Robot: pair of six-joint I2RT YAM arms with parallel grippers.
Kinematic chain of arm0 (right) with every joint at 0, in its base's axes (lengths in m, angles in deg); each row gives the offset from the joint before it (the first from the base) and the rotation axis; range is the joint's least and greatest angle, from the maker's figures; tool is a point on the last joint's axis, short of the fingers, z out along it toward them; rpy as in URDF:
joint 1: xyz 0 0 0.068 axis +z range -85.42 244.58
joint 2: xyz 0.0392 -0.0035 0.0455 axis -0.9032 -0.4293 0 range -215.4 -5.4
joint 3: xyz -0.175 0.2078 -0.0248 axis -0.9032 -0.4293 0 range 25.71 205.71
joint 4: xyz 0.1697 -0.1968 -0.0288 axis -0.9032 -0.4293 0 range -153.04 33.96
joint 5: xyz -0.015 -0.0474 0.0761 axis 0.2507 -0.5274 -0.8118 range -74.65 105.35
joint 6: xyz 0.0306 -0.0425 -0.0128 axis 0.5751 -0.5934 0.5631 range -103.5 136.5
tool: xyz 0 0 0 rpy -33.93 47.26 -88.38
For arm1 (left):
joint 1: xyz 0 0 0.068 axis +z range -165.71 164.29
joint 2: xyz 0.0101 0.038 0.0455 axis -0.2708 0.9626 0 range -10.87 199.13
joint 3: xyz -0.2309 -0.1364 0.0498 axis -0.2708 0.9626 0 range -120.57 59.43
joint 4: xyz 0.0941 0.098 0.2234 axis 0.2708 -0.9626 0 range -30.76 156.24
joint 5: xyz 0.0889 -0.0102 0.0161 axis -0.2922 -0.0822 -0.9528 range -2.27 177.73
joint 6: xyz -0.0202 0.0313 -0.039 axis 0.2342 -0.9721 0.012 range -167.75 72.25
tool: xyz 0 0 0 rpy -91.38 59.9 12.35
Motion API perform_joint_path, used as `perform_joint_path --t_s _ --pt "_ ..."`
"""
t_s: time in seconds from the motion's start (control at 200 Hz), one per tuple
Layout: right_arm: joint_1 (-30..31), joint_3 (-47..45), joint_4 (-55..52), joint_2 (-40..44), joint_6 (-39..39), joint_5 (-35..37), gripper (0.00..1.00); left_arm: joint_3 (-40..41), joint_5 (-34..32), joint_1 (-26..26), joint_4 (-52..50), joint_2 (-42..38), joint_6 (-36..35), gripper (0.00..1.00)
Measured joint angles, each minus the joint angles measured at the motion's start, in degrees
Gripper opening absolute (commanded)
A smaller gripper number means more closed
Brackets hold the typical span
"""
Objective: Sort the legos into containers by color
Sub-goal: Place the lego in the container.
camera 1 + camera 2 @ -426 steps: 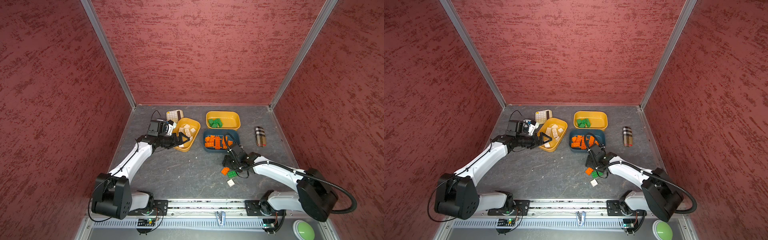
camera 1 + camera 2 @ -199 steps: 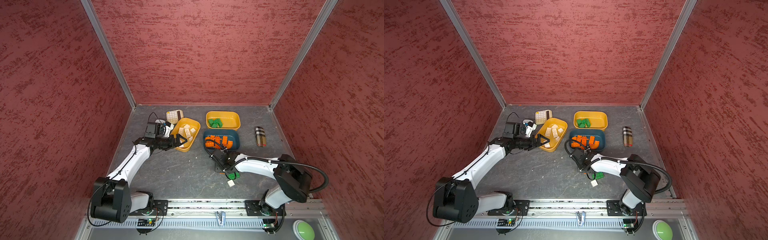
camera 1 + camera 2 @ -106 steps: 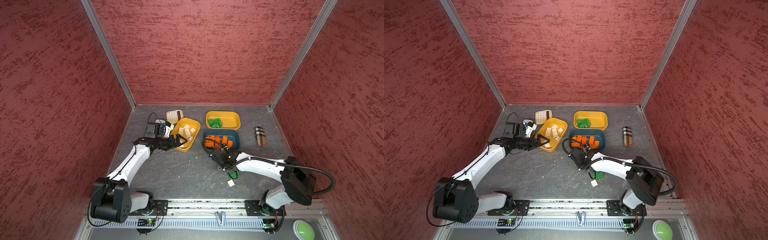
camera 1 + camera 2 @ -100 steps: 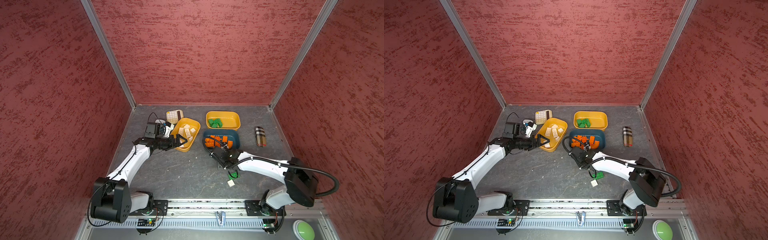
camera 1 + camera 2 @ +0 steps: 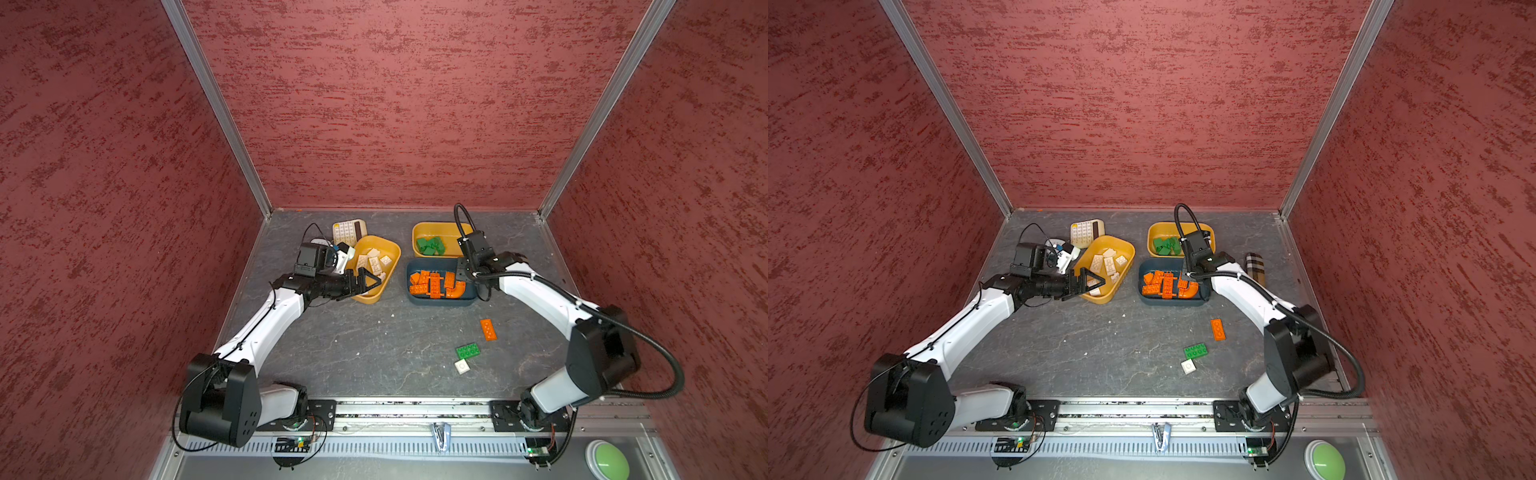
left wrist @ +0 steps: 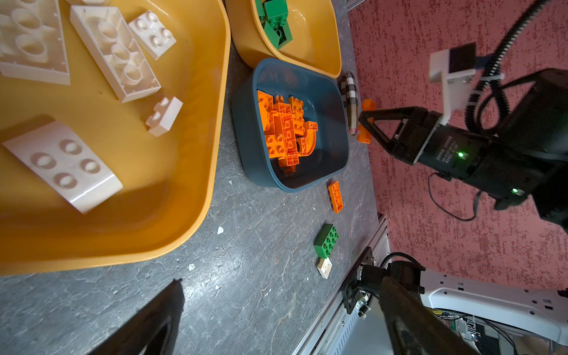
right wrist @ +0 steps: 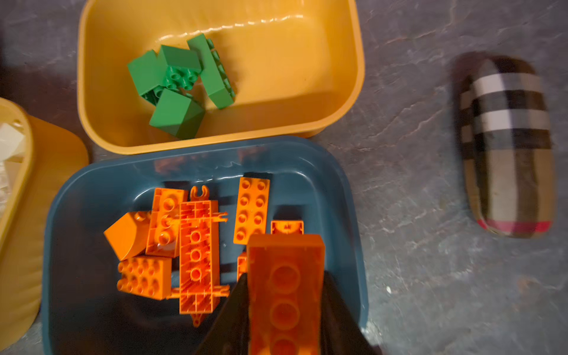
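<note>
The orange brick [image 7: 285,292] is clamped between the closed fingers of the right gripper [image 5: 461,277]. It is held above the three-o'clock end of the teal tray [image 7: 196,153], beside the orange pile [image 7: 196,246].

The release is probably best made low and over the bare floor there, so that a bounce off the pile or over the rim is avoided.

The left gripper [image 5: 372,282] is spread wide and empty over the six-o'clock end of the mustard tray [image 5: 392,249] of white bricks. On the table [image 5: 353,353], toward five o'clock of the teal tray, a loose orange brick [image 5: 488,329], a green brick [image 5: 468,350] and a white brick [image 5: 461,366] are seen.

The grip is shown by both wrist views, the brick's hollow underside only by the right one. From above the held brick is hidden. The plaid case [image 5: 1255,268] is seen in a top view.
</note>
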Motion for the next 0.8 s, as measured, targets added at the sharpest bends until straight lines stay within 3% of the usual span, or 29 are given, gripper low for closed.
perform_joint_path --t_s 0.16,0.311,0.431,0.561,0.802 --pt "-1.05 0.98 4.15 -7.26 -0.31 -6.10 0.30 0.00 -0.02 0.00 -0.02 0.00 0.02 0.99" --pt "-1.01 0.98 5.53 -10.32 -0.11 -9.03 0.54 0.00 -0.02 0.04 -0.24 0.00 0.00 0.99" --pt "-1.01 0.94 5.44 -9.20 -0.28 -9.05 0.59 -0.13 -0.07 0.20 -0.79 0.00 -0.04 0.99" --pt "-1.01 -1.62 4.37 -2.78 -0.59 -8.39 0.63 -0.33 -0.17 0.39 -1.01 0.00 -0.04 1.00" --pt "-1.01 -14.16 -0.90 17.59 1.97 -7.58 0.68 -0.57 -0.15 0.39 -1.01 0.72 -0.07 0.99"
